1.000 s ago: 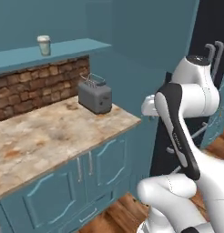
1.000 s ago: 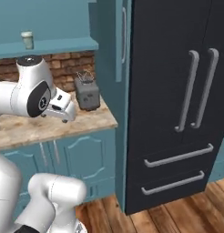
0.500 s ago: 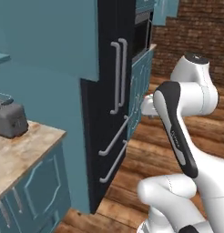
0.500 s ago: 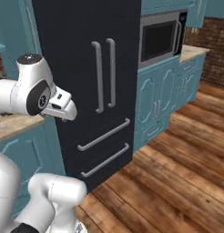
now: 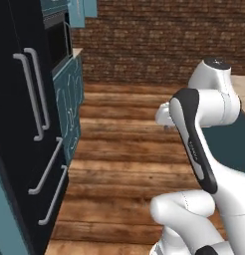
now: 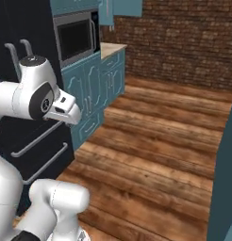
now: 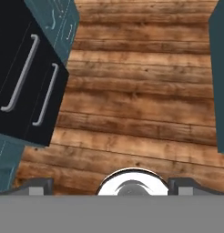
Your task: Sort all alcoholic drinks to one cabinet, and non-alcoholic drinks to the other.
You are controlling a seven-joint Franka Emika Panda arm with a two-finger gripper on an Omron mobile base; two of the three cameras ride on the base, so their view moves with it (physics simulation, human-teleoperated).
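Note:
None of the bottles, the flask or the cup is in view. My gripper (image 7: 111, 184) hangs over bare wooden floor, its grey fingertips (image 7: 38, 185) wide apart with nothing between them, so it is open. The folded arm keeps the hand (image 5: 166, 115) close to the body, roughly chest high (image 6: 67, 112). Teal wall cupboards (image 6: 121, 6) hang open beyond the microwave, at the top of the left base view too (image 5: 83, 10).
A black fridge (image 5: 25, 124) with long grey handles stands at the left, with a built-in microwave (image 6: 75, 37) and teal base units (image 6: 96, 87) past it. A brick wall (image 5: 159, 40) closes the far side. A teal unit (image 6: 226, 183) rises at the right. Wooden floor (image 7: 136, 91) lies open between.
The base has turned right, so the whole scene shifted: the counter with toaster and shelf cup left the view, then the fridge slid left. The arm keeps its pose.

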